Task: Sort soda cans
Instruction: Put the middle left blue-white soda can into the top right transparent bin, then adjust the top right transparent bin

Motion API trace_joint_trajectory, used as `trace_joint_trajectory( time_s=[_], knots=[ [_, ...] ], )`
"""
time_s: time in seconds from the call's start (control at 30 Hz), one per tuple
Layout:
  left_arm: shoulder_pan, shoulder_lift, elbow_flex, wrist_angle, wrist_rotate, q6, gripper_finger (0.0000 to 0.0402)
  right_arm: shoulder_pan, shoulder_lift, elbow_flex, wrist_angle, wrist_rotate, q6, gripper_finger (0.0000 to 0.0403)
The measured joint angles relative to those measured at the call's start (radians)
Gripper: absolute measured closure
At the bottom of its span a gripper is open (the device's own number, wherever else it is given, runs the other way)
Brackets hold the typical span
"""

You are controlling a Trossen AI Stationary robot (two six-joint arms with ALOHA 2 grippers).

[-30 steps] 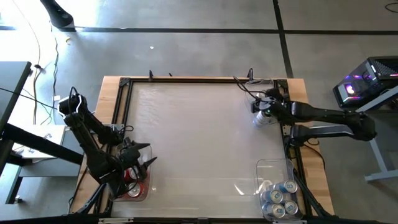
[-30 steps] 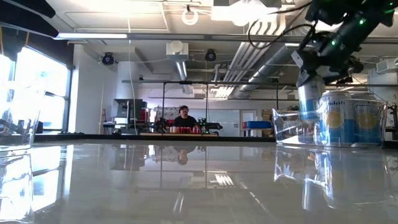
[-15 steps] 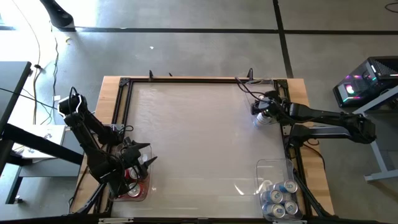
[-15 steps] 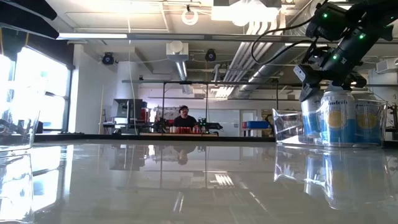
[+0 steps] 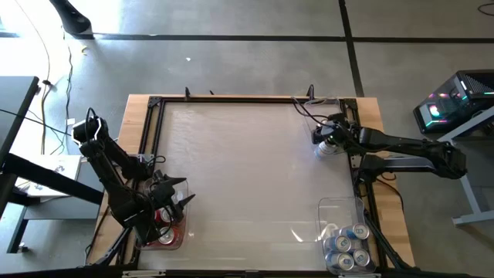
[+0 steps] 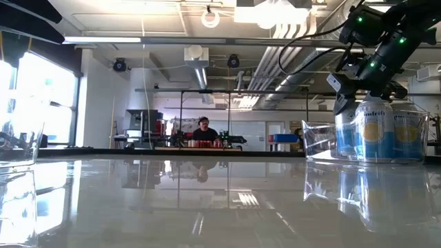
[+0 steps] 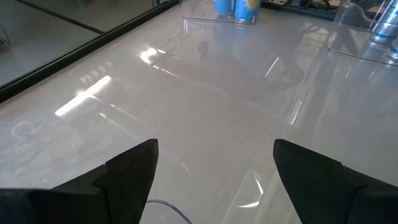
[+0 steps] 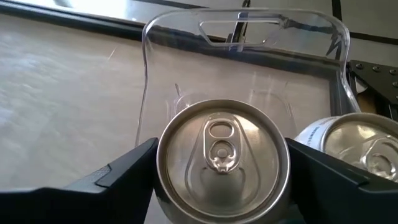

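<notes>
Worktop: glossy white, reflective.
Right claw: you see fingers apart around a silver-topped soda can.
Left claw: apart, empty.

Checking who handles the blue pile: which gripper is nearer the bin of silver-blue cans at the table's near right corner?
Right. The right gripper is along the same edge as that bin; the left gripper is across the table.

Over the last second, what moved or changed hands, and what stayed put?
The right gripper carried its silver-blue can down into the clear bin at the table's far right, setting it beside the cans already there. Its fingers flank the can, and release is not clearly visible. The left gripper, open over the near-left bin with red cans, did not move.
</notes>
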Motion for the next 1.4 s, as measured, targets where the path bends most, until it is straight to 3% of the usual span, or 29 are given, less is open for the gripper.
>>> trace_joint_trajectory(
  time_s=[0.2,0.4,0.6,0.8,0.93,1.1,1.27,1.4],
  knots=[
    [0.0,0.0,0.0,0.0,0.0,0.0,0.0087,-0.001,0.001,0.0,-0.024,0.005,-0.005,0.0065],
    [0.0,0.0,0.0,0.0,0.0,0.0,0.0087,0.0,-0.004,0.005,-0.025,0.004,-0.031,0.0061],
    [0.0,0.0,0.0,0.0,0.006,0.0,0.0087,0.002,-0.054,0.097,-0.018,0.017,-0.098,0.006],
    [0.005,0.0,0.0,0.0,-0.001,0.0,0.0087,0.098,-0.027,0.167,0.197,-0.071,-0.188,0.006],
    [0.028,0.0,0.0,0.0,-0.02,0.03,0.0087,0.153,0.15,0.233,0.237,-0.082,-0.171,0.0067],
    [0.069,0.0,0.0,0.0,-0.02,0.07,0.0087,0.135,0.491,0.394,0.2,-0.107,-0.217,0.0088],
    [0.095,0.0,0.0,0.0,-0.004,0.089,0.0087,0.068,0.786,0.587,0.036,-0.079,-0.228,0.0114],
    [0.099,0.0,0.0,0.0,0.012,0.088,0.0087,0.008,0.938,0.71,-0.147,-0.031,-0.233,0.014]
  ],
)
